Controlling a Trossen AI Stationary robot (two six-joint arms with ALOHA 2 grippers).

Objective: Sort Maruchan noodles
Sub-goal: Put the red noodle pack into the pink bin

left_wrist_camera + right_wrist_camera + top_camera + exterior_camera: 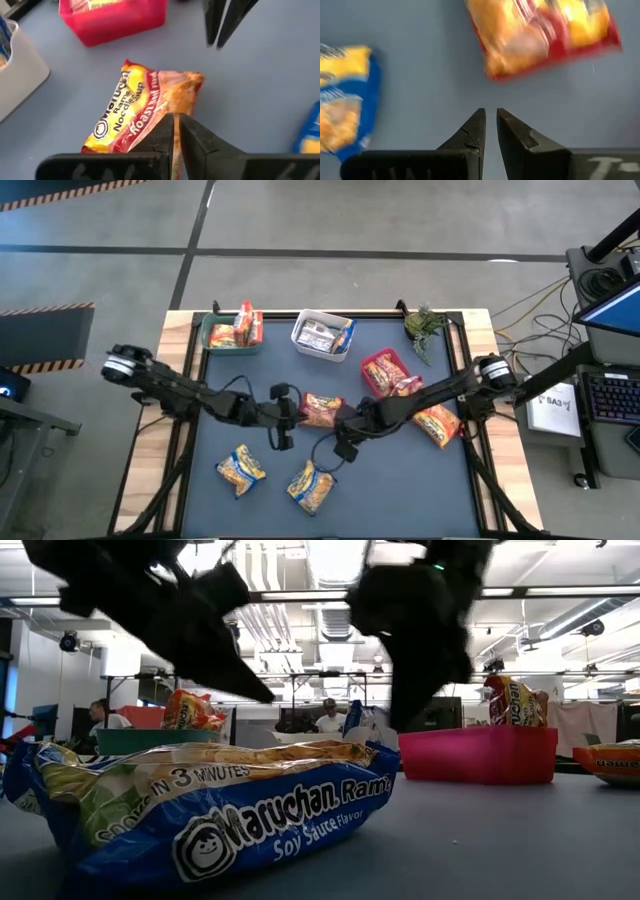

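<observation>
A red-and-orange Maruchan roast beef packet (322,410) (140,112) lies mid-table, and my left gripper (288,418) (175,117) is shut above it, holding nothing. My right gripper (343,442) (490,111) hovers just near of that packet (545,35), shut and holding nothing. Two blue-and-yellow packets (240,470) (310,485) lie flat near the table's near edge. The soy sauce one (220,810) fills the low view. Another orange packet (435,425) lies at the right, under the right arm. My left gripper hovers over the roast beef packet, with nothing between its two fingers. The fingers come from the table's left. The packet stretches away beyond the fingertips. It is on the mat.
Three bins stand along the far side: a green bin (215,340) with orange packets, a white bin (300,340) with silver-blue ones, and a red bin (368,370) with red ones. A green plant sprig (425,328) lies at the far right. People sit beyond the table (325,720).
</observation>
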